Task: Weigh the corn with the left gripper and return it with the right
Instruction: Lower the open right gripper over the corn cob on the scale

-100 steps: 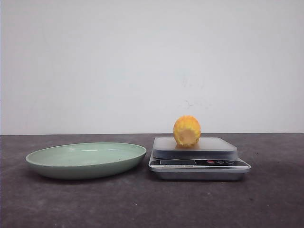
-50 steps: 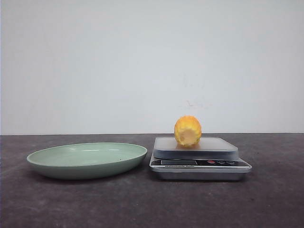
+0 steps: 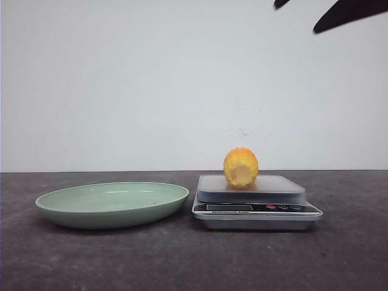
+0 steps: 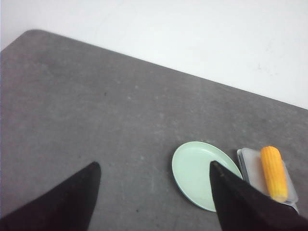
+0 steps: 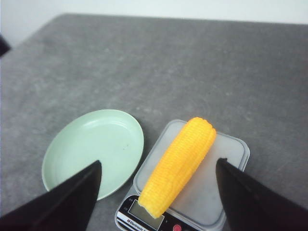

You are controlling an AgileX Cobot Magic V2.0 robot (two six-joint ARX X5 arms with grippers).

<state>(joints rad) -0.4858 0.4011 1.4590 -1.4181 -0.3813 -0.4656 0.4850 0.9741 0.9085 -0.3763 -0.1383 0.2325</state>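
On the grey tabletop point(image 3: 91, 260) a pale green plate point(image 3: 112, 205) sits left of the scale point(image 3: 256, 203), where the corn point(image 3: 240, 167) lies lengthwise. The left tool point(image 4: 154, 190) and right tool point(image 5: 159, 187) both hover high, fingers spread, empty.

At the top right edge of the front view, only two dark tips of the right gripper point(image 3: 315, 12) show, the rest cut off above the frame. In that view the scale point(image 3: 257, 209) display is too small to read, and the corn point(image 3: 240, 167) shows only its near end. The right wrist view's bottom edge crops the scale's front, and in the left wrist view's lower right corner a finger hides part of its front.
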